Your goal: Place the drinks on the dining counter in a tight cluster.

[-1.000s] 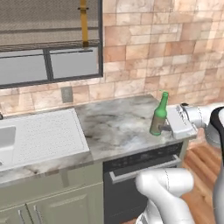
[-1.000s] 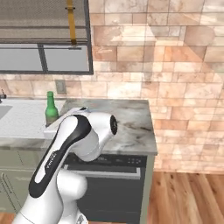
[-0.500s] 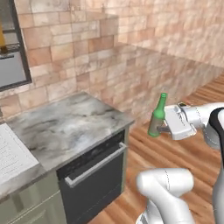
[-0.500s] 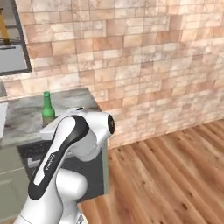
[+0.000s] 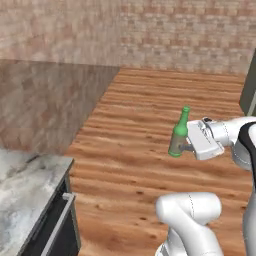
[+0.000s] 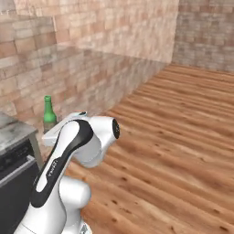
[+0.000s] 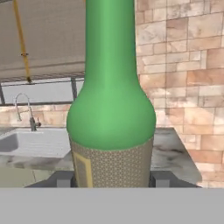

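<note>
A slim dark green glass bottle hangs upright in the air over the wooden floor, with my gripper shut on its lower body from the right. In the right base view the bottle pokes up behind my white arm, which hides the hand. The hand view has the bottle close up, its patterned label between the two dark fingertips. The dining counter is out of view.
A marble kitchen counter corner with a dark appliance front sits at the lower left. Wooden floor stretches ahead to brick walls. Behind the bottle, the hand view shows a sink with a faucet.
The whole picture has swung: the base has turned, so the kitchen counter slid off to the left and open floor came in. The bottle stays in the gripper, held the same way.
</note>
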Robot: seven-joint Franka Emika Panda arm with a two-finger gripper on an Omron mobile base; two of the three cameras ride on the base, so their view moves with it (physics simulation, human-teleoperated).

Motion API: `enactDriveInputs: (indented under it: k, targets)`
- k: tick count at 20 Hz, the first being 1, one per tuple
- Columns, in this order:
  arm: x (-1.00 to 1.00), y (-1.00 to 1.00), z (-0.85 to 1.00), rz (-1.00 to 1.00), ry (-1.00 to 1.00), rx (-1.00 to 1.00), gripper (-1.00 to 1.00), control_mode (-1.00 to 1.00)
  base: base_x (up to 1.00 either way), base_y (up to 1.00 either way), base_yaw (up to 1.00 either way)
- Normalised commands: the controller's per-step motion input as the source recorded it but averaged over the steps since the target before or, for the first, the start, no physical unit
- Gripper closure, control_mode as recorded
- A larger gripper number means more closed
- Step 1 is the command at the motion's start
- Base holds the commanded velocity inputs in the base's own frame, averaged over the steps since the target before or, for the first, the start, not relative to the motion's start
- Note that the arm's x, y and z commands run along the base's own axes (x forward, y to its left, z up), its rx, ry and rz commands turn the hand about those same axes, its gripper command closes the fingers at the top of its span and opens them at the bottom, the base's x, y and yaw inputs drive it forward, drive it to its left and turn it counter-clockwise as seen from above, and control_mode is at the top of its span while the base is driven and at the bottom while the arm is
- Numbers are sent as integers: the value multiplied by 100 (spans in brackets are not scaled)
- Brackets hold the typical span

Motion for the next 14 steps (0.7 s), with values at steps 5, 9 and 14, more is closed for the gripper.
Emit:
enactDriveInputs:
  k: [5, 9, 14]
  targets:
    - [0, 0, 0, 0, 0, 0, 100, 100, 7, 24, -87]
    - [0, 0, 0, 0, 0, 0, 100, 100, 17, 36, -84]
    - [0, 0, 0, 0, 0, 0, 100, 100, 82, 84, -64]
